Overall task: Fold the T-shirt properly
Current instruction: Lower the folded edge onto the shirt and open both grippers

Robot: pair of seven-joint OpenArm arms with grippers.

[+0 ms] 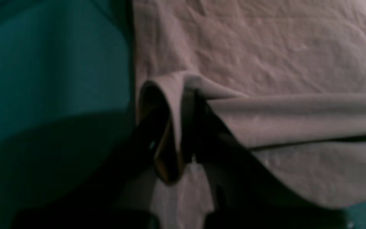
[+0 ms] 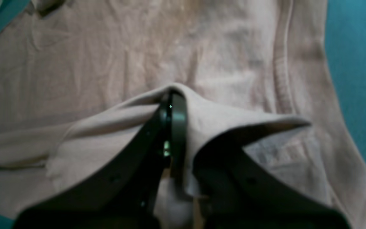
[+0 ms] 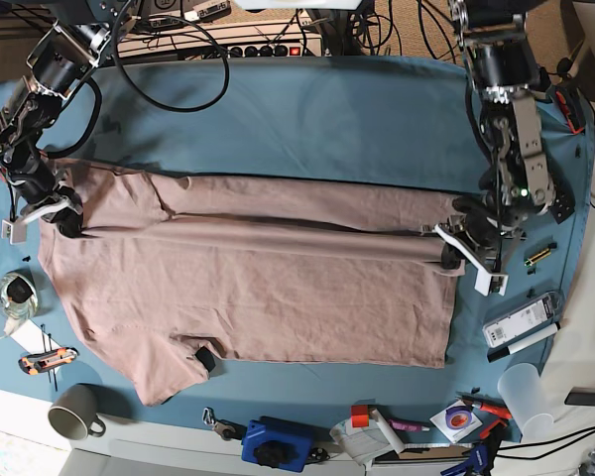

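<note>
Left end effector (image 1: 183, 127) pinching T-shirt (image 3: 258, 278) hem fold, right end effector (image 2: 170, 127) pinching shoulder edge, mug (image 3: 74, 412) contents unclear

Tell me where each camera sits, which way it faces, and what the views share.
Base: high above the table, looking down on the T-shirt and both arms.
Left wrist: behind the left gripper, aimed along its fingers, shut on a raised fold.
Right wrist: behind the right gripper, shut on shirt cloth.
Shared: the T-shirt shows in all three; base shows both grippers.
</note>
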